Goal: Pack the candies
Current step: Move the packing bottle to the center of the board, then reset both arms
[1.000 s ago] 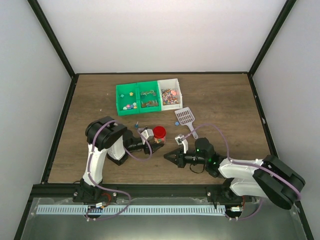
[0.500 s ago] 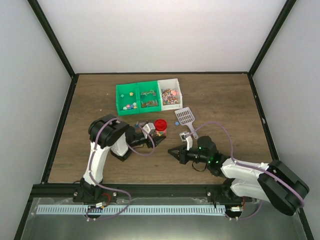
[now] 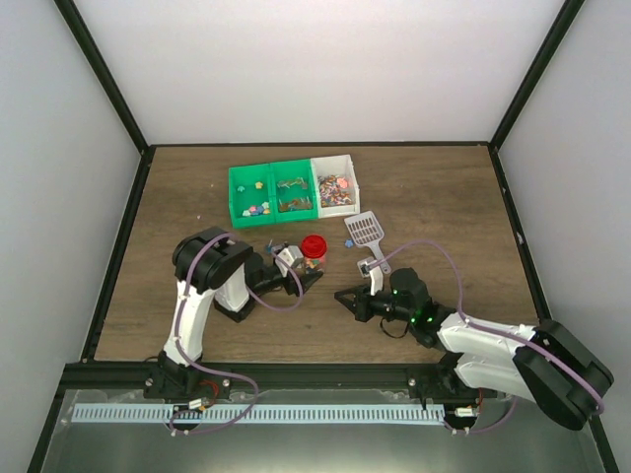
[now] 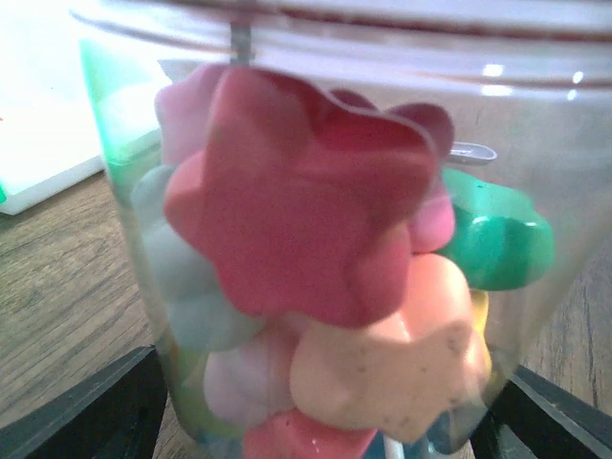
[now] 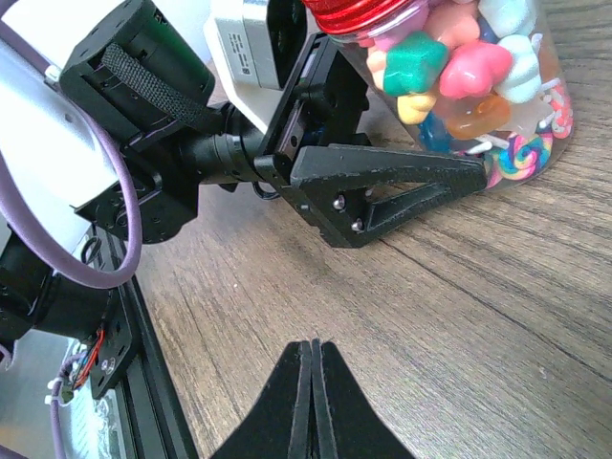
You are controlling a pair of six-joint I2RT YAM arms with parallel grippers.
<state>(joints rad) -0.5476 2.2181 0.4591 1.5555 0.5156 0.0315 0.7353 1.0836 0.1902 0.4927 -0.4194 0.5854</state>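
— Where are we with the packing?

— Near the end, I'd say. The jar (image 5: 478, 86) is stuffed with candies (image 4: 306, 201) in pink, green and orange, and the red lid (image 3: 315, 243) sits on top. I cannot tell whether it is fastened tight.

— Who has hold of it?

— Neither gripper now. The left one's fingers (image 4: 91, 411) are parting from the clear wall low down on both sides, so it is letting go of the jar. The jar seems to stand on the table (image 3: 444, 197) between the two arms.

— And the other one?

— The right gripper (image 5: 311, 378) hangs low just beside the jar, tips pressed together, carrying nothing.

— So what comes next?

— My guess is that either the lid gets a last turn or the left gripper backs away. For the lid, the right gripper needs to rise, spread wide enough for the cap and come down square on it while the left closes again to hold steady. For backing away, the left fingers must stay wide so the jar doesn't tip.

— Anything in the way?

— The scoop (image 3: 367, 234) lies just beyond the right arm with its handle close to the wrist, and a careless swing could knock it. One blue sweet (image 3: 348, 240) lies loose between scoop and jar. The green tray (image 3: 234, 192) and white bin (image 3: 333, 160), with more candies inside, stand well back.
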